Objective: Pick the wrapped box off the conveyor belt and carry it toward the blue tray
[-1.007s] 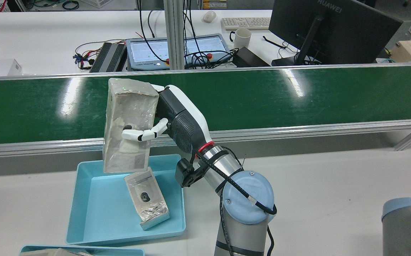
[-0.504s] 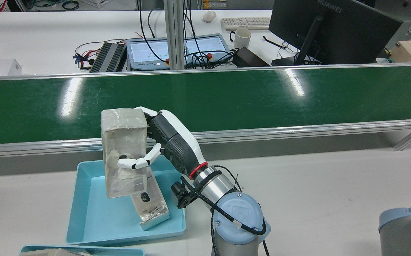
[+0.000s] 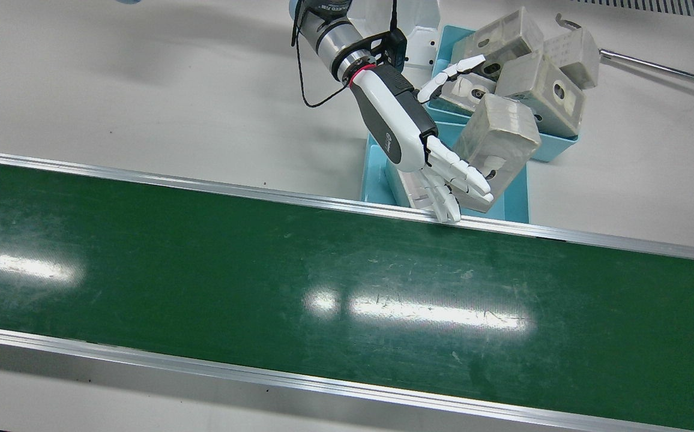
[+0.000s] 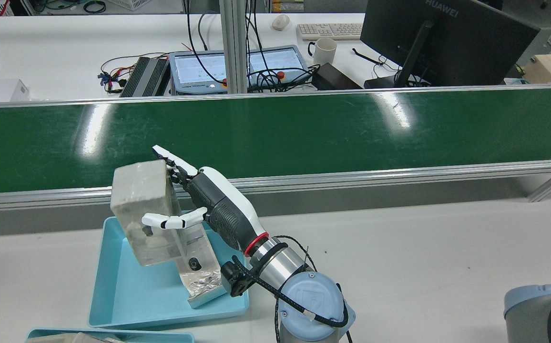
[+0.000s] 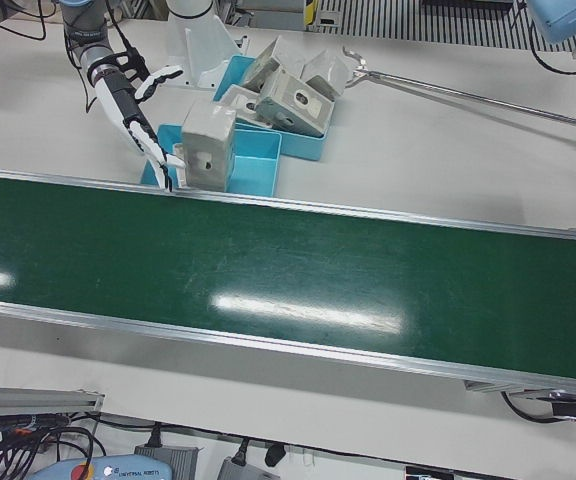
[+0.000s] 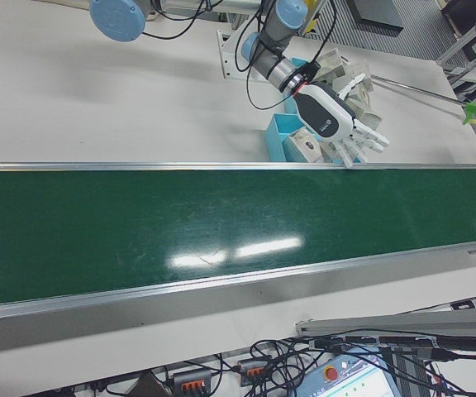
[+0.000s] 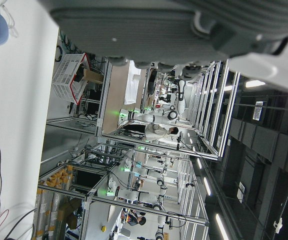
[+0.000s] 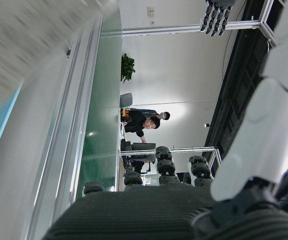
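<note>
The wrapped box [image 4: 144, 209] partly hides the right hand's fingers [image 4: 168, 220].

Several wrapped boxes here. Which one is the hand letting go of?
The upright wrapped box over the blue tray, let go by the opening hand; the other boxes lie in trays.

Grey clear-wrapped box [image 4: 143, 212], lt blue tray [image 4: 113, 295], dk green belt [image 4: 304, 133], white/black robot hand [image 4: 209, 209]
</note>
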Robot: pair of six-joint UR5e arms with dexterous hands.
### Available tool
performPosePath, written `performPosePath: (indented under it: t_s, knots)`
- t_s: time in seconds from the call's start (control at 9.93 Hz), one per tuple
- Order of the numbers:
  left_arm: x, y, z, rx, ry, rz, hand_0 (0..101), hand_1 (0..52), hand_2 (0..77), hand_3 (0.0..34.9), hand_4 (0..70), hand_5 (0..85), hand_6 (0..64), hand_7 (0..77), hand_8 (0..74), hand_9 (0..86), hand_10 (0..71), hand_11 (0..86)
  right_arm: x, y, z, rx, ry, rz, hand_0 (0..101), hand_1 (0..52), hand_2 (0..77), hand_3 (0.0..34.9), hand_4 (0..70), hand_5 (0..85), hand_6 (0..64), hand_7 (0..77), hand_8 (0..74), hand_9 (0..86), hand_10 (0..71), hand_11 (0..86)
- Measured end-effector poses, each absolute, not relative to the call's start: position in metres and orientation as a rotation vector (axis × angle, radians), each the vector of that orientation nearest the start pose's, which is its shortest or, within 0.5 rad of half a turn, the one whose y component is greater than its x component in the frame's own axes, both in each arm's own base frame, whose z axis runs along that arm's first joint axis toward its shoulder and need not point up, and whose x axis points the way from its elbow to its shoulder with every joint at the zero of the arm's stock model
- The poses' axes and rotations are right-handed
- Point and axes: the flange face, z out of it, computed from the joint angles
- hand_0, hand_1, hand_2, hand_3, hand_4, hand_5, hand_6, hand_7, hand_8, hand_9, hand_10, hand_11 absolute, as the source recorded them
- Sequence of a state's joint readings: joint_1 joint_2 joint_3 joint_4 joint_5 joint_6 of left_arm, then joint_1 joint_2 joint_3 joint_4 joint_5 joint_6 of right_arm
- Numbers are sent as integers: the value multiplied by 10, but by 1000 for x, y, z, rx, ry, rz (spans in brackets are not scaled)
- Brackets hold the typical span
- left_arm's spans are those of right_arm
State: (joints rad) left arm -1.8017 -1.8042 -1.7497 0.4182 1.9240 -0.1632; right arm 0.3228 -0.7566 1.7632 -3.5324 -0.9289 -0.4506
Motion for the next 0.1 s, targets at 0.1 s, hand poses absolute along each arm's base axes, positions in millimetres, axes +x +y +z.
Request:
performPosePath:
  t_s: [0.1]
  knots:
    - [-222,-513,519,-321,2214,-2249,0,0,11,0,0,11,5,5,5,5,5,5,-546,-386,156,676,2882,-1718,397,27,207,138,54,16,11,120,0,16,0,16]
